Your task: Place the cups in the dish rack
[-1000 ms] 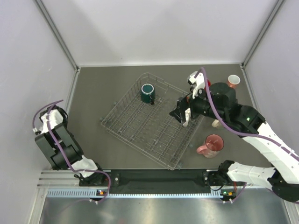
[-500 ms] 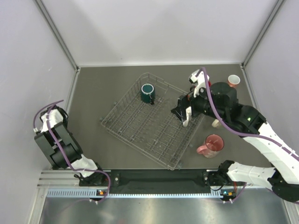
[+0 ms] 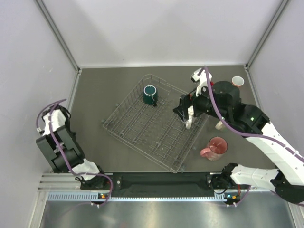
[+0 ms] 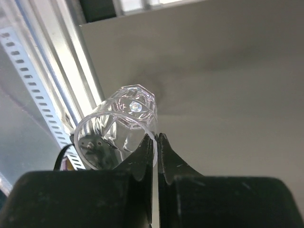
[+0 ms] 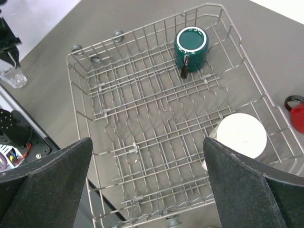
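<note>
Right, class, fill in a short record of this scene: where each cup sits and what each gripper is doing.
Rack: silver-grey wire dish rack, centre of dark grey table
In rack: dark teal mug; cream mug
Outside rack, on table: translucent pink mug; small salmon cup; red mug
Left gripper: shut on clear glass cup
Right gripper: open, above rack

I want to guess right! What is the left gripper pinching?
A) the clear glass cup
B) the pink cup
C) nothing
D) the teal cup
A: the left wrist view shows the left gripper shut on the rim of the clear glass cup.
</note>
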You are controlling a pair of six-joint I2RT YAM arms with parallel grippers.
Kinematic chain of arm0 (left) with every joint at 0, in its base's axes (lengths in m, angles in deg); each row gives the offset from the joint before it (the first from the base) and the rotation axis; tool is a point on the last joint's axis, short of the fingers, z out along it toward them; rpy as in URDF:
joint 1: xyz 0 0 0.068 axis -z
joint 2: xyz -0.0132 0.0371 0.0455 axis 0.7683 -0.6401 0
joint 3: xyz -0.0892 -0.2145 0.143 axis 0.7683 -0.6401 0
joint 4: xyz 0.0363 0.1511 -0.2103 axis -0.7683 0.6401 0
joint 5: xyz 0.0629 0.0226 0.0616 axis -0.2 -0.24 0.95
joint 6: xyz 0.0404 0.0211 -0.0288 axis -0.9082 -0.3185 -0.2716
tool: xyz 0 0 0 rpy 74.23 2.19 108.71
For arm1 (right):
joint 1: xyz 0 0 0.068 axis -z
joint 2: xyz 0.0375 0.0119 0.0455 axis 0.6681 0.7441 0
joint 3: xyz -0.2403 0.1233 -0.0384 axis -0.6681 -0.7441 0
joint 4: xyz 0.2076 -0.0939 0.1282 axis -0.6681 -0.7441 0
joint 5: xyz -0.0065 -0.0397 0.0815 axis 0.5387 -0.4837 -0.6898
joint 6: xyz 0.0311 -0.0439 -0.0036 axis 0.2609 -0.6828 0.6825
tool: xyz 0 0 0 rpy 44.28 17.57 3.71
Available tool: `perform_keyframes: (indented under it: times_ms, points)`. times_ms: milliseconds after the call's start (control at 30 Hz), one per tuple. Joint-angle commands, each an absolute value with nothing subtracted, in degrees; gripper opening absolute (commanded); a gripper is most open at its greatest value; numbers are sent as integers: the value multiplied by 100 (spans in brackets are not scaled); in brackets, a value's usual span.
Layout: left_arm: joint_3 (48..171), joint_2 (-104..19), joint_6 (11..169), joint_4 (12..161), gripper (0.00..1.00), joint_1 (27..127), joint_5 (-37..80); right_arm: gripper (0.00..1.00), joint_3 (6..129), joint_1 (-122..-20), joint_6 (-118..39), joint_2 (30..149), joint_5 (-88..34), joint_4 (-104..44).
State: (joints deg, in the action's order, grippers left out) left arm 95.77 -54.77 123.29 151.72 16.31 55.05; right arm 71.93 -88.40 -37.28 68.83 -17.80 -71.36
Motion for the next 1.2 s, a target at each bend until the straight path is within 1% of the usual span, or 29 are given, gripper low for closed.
perform_keyframes:
  times_ms: [0, 67, 133, 200, 233, 300, 333, 400, 433, 533, 567, 600, 633, 667, 733, 800, 867, 933, 1000, 1033, 1067, 1100, 1167]
  points:
    - [10096, -4930, 12446, 15636, 0, 1899, 5359, 100, 7480, -8912, -3672, 6979, -1809, -6977]
    - [10447, -4719, 12569, 15900, 0, 2119, 5115, 100, 7489, -8912, -3602, 7067, -1853, -6933]
    - [10834, -4596, 12797, 16067, 0, 2540, 4990, 100, 7498, -8903, -3549, 7163, -1914, -6897]
    - [11141, -4612, 13008, 16322, 0, 2917, 4842, 100, 7533, -8886, -3488, 7234, -1923, -6862]
    - [11500, -4673, 13226, 16392, 0, 3302, 4788, 100, 7568, -8877, -3461, 7304, -2132, -6854]
    - [11966, -4787, 13386, 16559, 0, 3656, 4630, 100, 7621, -8859, -3417, 7383, -2274, -6853]
    - [12526, -4936, 13509, 16612, 0, 3945, 4473, 100, 7673, -8833, -3417, 7488, -2466, -6871]
    - [13196, -5130, 13562, 16761, 0, 4166, 4262, 100, 7718, -8798, -3347, 7594, -2625, -6932]
    - [13878, -5305, 13606, 16788, 0, 4368, 4025, 100, 7709, -8763, -3303, 7656, -2739, -6941]
    - [14988, -5517, 13677, 16675, 0, 4667, 3550, 100, 7648, -8570, -3092, 7779, -3116, -6941]
    - [15123, -5518, 13668, 16500, 0, 4729, 3053, 100, 7630, -8482, -2996, 7823, -3258, -6933]
    - [15133, -5474, 13625, 15872, 0, 4800, 2691, 100, 7621, -8255, -2786, 7858, -3450, -6915]
    - [15064, -5352, 13607, 15544, 0, 4835, 2409, 100, 7595, -8113, -2662, 7989, -3896, -6906]
    - [14967, -5264, 13589, 15201, 0, 4862, 1797, 100, 7595, -7973, -2522, 8042, -4118, -6898]
    - [14486, -4957, 13511, 14027, 0, 4871, 1109, 100, 7490, -7551, -2109, 8165, -4705, -6775]
    - [14177, -4719, 13484, 13434, 0, 4888, 572, 100, 7463, -7226, -1819, 8218, -5059, -6582]
    - [13755, -4411, 13413, 12756, 0, 4897, 254, 100, 7629, -7128, -1756, 8315, -5315, -6546]
    - [13289, -4086, 13430, 12230, 0, 4906, -317, 100, 7883, -7075, -1764, 8455, -5499, -6511]
    - [12859, -3893, 13649, 11325, 0, 4914, -835, 100, 8025, -7066, -1642, 8570, -5710, -6441]
    - [12726, -3718, 13720, 11043, 0, 4932, -1220, 100, 8086, -7049, -1555, 8657, -5955, -6205]
    - [12621, -3629, 13790, 10544, 0, 4941, -1381, 100, 8078, -7057, -1275, 8684, -6088, -6012]
    - [12489, -3480, 13869, 10426, 0, 4958, -1513, 100, 8035, -7057, -1081, 8684, -6220, -5714]
    - [12409, -3330, 13870, 10294, 0, 4993, -1646, 100, 7780, -7057, -276, 8641, -6449, -4617]
